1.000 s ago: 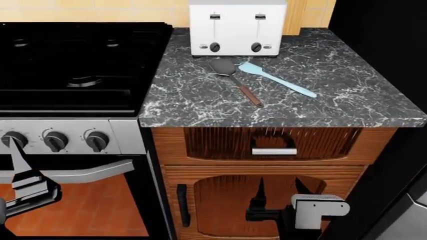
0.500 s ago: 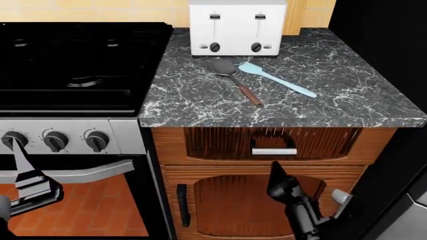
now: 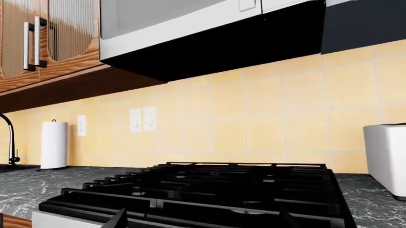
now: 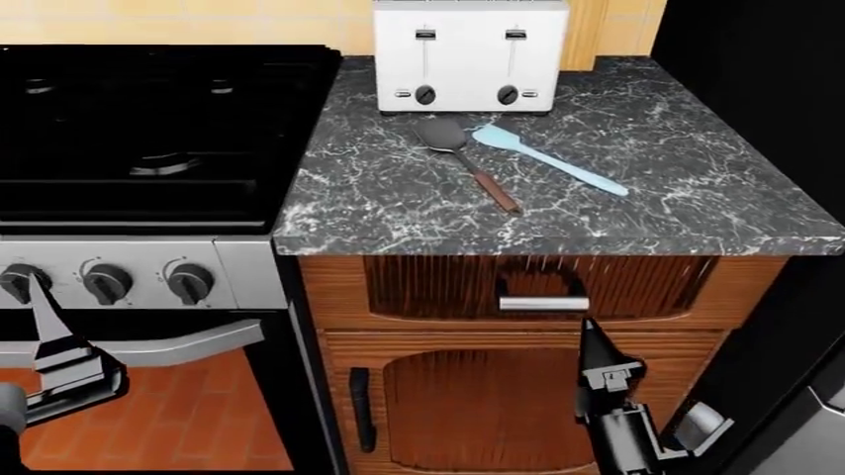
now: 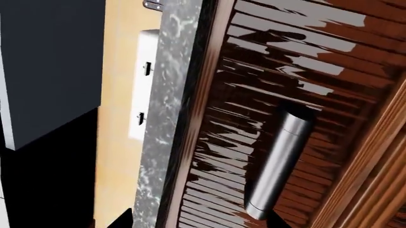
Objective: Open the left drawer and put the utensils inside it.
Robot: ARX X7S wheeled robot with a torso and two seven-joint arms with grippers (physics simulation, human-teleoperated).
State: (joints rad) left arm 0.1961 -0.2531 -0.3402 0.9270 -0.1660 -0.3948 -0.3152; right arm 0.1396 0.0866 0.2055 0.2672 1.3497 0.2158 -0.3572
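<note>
The left drawer (image 4: 539, 287) is seen shut under the front edge of the counter (image 4: 396, 203), its ribbed reddish-brown front flush with the cabinet frame. Its short silver bar handle (image 4: 543, 303) is mounted near the middle of the panel, and in the right wrist view the same handle (image 5: 279, 164) is shown close up against the ribbed wood.

The utensils are found on top of the counter, just in front of the white toaster (image 4: 469, 51). The dark grey spatula with a brown wooden handle (image 4: 469, 161) is laid with its blade toward the toaster, and the light-blue spatula (image 4: 548, 156) is laid just beside it, to its right; the two blades are close together while the handles spread apart toward the front edge.

The right tool (image 4: 597, 358) is held below the drawer handle, a little to its right, in front of the cabinet door (image 4: 462, 406), with its dark tip pointed up and not touching the handle. Whether its fingers are spread or pressed together cannot be told.

The left tool (image 4: 53, 346) is seen at the lower left of the head view, in front of the stove's knobs (image 4: 106, 282) and the oven door handle (image 4: 172, 343). Nothing is seen held in it, and its state cannot be told either.
</note>
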